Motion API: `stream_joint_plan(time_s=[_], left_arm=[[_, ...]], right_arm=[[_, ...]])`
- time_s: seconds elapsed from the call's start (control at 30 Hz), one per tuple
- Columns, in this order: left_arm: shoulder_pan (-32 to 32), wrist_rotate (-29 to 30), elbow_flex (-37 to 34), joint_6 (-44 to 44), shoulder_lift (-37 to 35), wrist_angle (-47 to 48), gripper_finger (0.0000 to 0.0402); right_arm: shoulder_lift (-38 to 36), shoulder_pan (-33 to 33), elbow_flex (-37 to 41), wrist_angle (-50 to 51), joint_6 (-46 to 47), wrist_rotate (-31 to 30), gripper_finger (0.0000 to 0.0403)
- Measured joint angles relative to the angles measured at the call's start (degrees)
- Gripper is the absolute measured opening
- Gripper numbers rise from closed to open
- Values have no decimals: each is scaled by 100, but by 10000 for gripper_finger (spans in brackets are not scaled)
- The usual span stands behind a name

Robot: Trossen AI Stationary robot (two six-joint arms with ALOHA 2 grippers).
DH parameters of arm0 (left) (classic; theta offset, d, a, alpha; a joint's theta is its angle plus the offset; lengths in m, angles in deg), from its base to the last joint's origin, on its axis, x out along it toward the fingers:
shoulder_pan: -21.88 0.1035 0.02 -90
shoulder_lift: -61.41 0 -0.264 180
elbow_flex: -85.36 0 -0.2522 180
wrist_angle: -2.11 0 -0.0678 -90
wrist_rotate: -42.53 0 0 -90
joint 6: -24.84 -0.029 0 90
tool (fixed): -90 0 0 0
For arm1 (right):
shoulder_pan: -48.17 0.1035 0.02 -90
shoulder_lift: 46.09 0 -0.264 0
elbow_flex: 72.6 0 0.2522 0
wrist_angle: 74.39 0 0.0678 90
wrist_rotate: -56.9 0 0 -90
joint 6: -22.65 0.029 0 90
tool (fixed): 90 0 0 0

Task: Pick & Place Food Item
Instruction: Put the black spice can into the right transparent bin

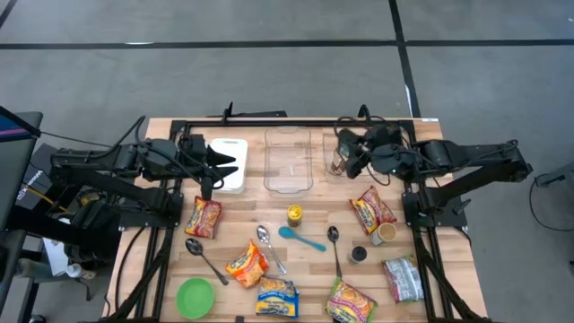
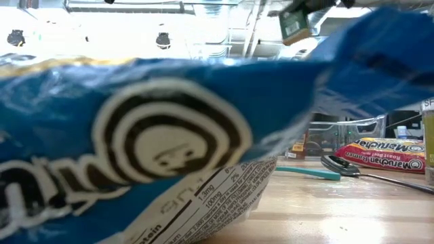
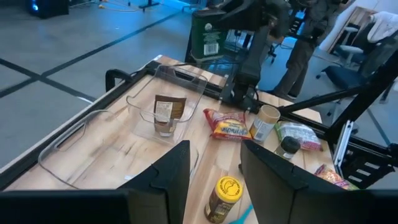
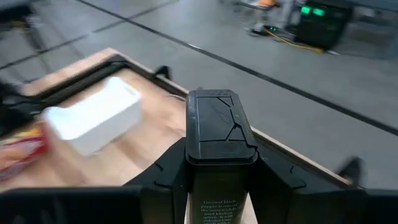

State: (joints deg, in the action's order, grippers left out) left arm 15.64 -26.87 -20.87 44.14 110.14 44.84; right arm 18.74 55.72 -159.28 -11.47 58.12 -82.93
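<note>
Blue snack bag [image 2: 156,135] blocking low view, pepper tin [image 4: 219,149] clamped in right tool [image 4: 217,171]

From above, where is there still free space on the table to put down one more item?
Bare wood lies between the white container and the clear bin, and below that bin, above the yellow-lidded jar. The front half is crowded: ramen packets, spoons, green bowl. The right gripper, shut on a pepper tin, hangs beside the bin.

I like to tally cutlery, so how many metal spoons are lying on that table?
3. One metal spoon lies just above the green bowl, one beside the yellow-lidded jar, one right of the teal spoon. Packets might hide more.
</note>
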Motion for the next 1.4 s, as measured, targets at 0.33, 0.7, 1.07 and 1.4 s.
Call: stream_joint_plan(time_s=[0.33, 0.7, 1.07, 1.4], left_arm=[[0, -2, 0, 3, 4, -9, 139], [-2, -2, 0, 3, 4, -11, 139], [-2, -3, 0, 4, 4, -11, 139], [-2, -4, 0, 4, 4, -12, 137]], right_arm=[[-200, -221, 2, 1172, 910, -463, 122], [-198, -490, 152, 1860, 1598, -765, 122], [-851, -660, 2194, 608, 2649, -863, 121], [-713, -1298, 3736, -1674, 2553, -738, 124]])
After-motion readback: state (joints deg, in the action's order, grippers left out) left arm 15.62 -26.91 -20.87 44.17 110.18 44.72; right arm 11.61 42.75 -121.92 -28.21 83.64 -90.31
